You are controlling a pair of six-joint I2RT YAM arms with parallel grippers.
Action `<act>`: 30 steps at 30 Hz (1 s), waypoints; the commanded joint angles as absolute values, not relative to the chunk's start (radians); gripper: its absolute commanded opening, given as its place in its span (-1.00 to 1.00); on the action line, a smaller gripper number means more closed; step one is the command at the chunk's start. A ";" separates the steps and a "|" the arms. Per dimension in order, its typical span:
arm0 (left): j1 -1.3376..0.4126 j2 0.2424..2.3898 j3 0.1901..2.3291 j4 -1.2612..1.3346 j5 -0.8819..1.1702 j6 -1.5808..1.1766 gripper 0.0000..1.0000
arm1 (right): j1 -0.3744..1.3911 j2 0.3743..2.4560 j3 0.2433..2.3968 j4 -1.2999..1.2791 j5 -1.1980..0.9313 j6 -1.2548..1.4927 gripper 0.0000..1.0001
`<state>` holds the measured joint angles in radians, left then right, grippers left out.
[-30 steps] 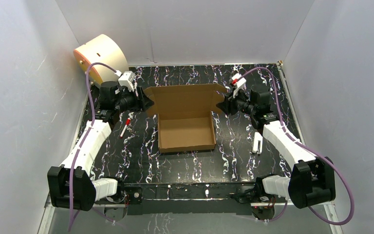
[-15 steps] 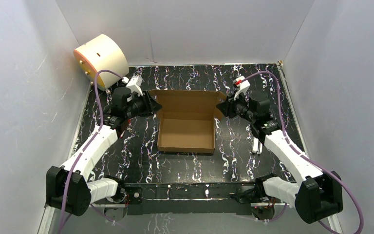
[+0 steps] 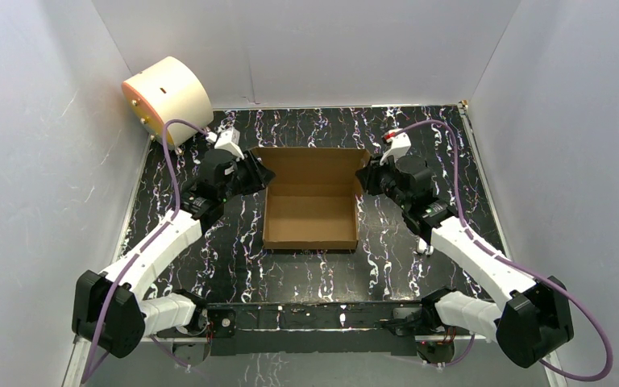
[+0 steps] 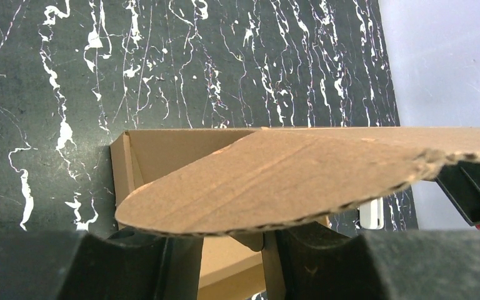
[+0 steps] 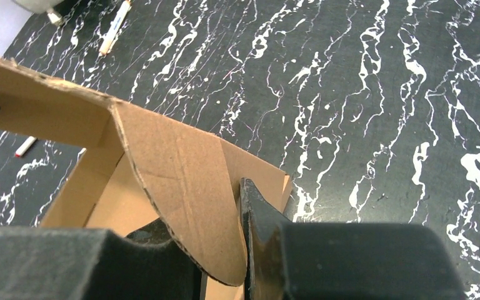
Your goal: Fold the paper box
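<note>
To fold the lid (image 3: 314, 165) over, the right gripper (image 3: 368, 177) is pinching the paper box (image 3: 310, 219) by one ear flap (image 5: 181, 181); whether the left gripper (image 3: 256, 173) is gripping the other, I cannot tell

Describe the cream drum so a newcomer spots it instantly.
Start at the black marbled table, then go to its far-left corner. A cream drum lies on its side there by the white wall. Unlike the brown paper box mid-table, it is round, with an orange end face.
</note>
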<state>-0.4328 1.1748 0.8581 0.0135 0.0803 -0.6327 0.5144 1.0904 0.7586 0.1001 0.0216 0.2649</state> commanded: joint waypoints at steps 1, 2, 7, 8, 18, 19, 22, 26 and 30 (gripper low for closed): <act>-0.474 1.151 0.844 0.063 0.069 -0.663 -0.36 | 0.555 1.099 0.800 0.100 0.101 0.368 -0.43; -0.478 1.149 0.837 0.063 0.061 -0.657 -0.37 | 0.564 1.096 0.799 0.100 0.122 0.381 -0.42; -0.490 1.126 0.790 0.067 0.037 -0.648 -0.47 | 0.593 1.086 0.782 0.098 0.207 0.446 -0.41; -0.492 1.121 0.782 0.069 0.033 -0.647 -0.49 | 0.596 1.087 0.784 0.098 0.210 0.457 -0.41; -0.508 1.115 0.774 0.069 0.014 -0.622 -0.57 | 0.605 1.153 0.868 0.077 0.209 0.537 -0.35; -0.508 1.115 0.780 0.064 0.014 -0.615 -0.57 | 0.605 1.162 0.884 0.063 0.212 0.536 -0.34; -0.508 1.117 0.801 0.038 -0.029 -0.590 -0.57 | 0.606 1.179 0.927 0.029 0.232 0.521 -0.32; -0.508 1.125 0.820 0.007 -0.062 -0.552 -0.57 | 0.605 1.201 0.960 0.022 0.233 0.510 -0.29; -0.508 1.136 0.856 -0.048 -0.082 -0.528 -0.57 | 0.606 1.240 1.009 0.002 0.221 0.482 -0.29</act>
